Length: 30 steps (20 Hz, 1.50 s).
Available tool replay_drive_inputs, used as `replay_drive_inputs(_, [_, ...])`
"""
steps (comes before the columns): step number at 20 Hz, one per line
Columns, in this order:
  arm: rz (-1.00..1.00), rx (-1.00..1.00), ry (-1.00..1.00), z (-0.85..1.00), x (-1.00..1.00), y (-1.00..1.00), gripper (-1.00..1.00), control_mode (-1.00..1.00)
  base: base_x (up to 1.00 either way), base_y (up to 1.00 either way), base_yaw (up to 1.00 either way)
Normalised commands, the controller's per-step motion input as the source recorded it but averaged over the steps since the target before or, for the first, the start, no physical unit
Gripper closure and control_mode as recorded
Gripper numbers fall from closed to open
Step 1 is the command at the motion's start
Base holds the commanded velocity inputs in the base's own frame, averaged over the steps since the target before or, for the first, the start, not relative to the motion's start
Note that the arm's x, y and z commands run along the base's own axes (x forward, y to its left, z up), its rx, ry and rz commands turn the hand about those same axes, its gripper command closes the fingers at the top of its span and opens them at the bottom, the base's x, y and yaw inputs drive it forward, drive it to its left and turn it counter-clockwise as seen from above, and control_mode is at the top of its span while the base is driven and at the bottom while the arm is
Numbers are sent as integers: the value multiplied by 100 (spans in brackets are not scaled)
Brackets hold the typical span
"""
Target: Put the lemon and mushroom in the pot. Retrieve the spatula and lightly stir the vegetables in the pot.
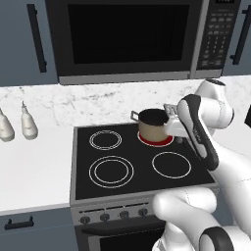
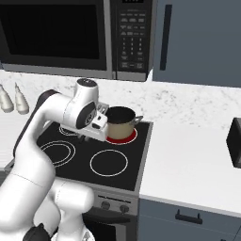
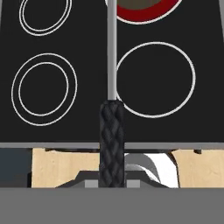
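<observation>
the hand [image 3: 111,183], closed on the spatula [image 3: 112,87] by its textured black handle, holds this light, stiff tool toward the pot [image 1: 153,125] on the stove's [image 1: 142,188] back right burner.

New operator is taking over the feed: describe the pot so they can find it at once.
Find the black stovetop under the microwave. On its back right burner, the one glowing red, stands the pot: short, round, tan, with a dark rim and side handles. The other three burners are plain white rings.
</observation>
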Motion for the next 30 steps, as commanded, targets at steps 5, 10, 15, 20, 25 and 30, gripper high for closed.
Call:
replay_drive_inputs(5, [-5,0,2,-15,80,0,100,-100,0,0,0])
replay_drive_inputs(10, [-10,0,7,0,76,-7,100,-100,0,0,0])
replay_drive_inputs(15, [-5,0,3,-6,49,0,100,-100,0,0,0])
replay_drive_inputs(20, [0,0,0,-27,43,0,100,-100,0,0,0])
replay_drive_inputs(25, [0,2,-4,-46,37,0,100,-100,0,0,0])
replay_drive_inputs(30, [0,4,3,-18,38,-3,100,-100,0,0,0])
